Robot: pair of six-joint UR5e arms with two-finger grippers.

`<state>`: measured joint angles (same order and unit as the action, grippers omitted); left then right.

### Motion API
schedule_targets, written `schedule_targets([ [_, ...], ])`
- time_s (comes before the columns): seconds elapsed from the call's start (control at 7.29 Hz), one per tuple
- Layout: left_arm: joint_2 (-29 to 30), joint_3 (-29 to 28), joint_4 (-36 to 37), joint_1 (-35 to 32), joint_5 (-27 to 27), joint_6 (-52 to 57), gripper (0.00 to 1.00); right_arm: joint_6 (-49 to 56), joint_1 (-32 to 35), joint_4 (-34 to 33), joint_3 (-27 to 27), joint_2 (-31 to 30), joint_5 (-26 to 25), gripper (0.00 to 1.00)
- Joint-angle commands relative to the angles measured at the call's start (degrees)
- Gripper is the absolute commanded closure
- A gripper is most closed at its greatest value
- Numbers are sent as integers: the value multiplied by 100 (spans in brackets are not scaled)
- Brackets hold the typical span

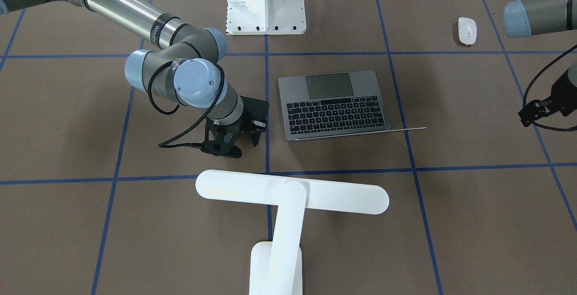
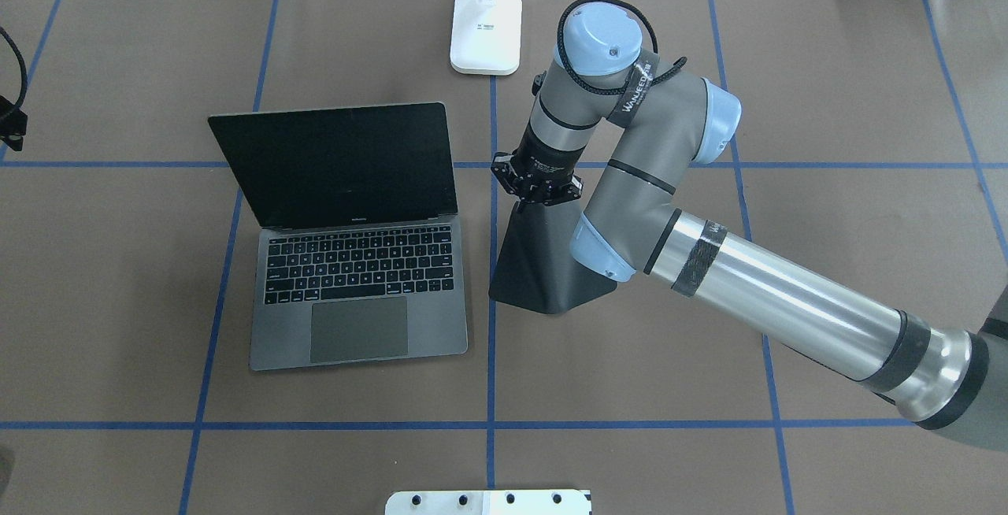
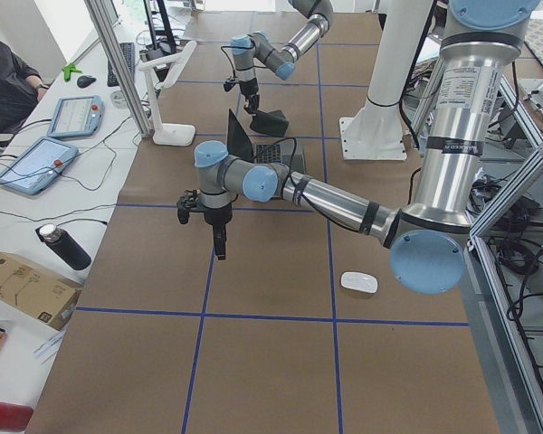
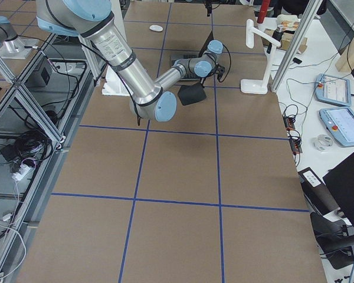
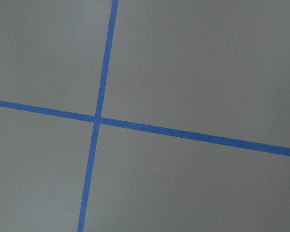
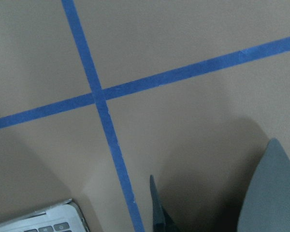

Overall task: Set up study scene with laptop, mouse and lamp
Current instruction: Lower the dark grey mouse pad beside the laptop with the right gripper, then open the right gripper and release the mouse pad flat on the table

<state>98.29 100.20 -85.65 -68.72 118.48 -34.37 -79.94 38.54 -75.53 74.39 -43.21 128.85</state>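
Note:
The laptop (image 2: 358, 294) stands open left of the table's centre, its screen dark; it also shows in the front-facing view (image 1: 333, 105). The white mouse (image 1: 467, 30) lies alone on the robot's left side. The white lamp (image 1: 293, 193) stands at the table's far edge, its base (image 2: 486, 31) beyond the laptop. My right gripper (image 2: 537, 196) is just right of the laptop, shut on the far edge of a flat black pad (image 2: 543, 263), which hangs tilted with its near edge low. My left gripper (image 1: 529, 112) hovers over bare table far left; it is open.
The white flanged pedestal (image 1: 266, 2) with bolt holes stands at the robot's side of the table. Blue tape lines (image 2: 492, 389) divide the brown tabletop into squares. Tablets, cables and a bottle (image 3: 63, 246) lie beyond the table's far edge.

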Motion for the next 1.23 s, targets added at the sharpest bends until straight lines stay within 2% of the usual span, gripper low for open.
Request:
schedule_targets([
  [0.0, 6, 0, 4, -1, 0, -9, 0, -22, 21, 20, -4, -12, 0, 2],
  [1.1, 24, 9, -5, -1, 0, -9, 0, -5, 364, 21, 14, 14, 0, 1],
])
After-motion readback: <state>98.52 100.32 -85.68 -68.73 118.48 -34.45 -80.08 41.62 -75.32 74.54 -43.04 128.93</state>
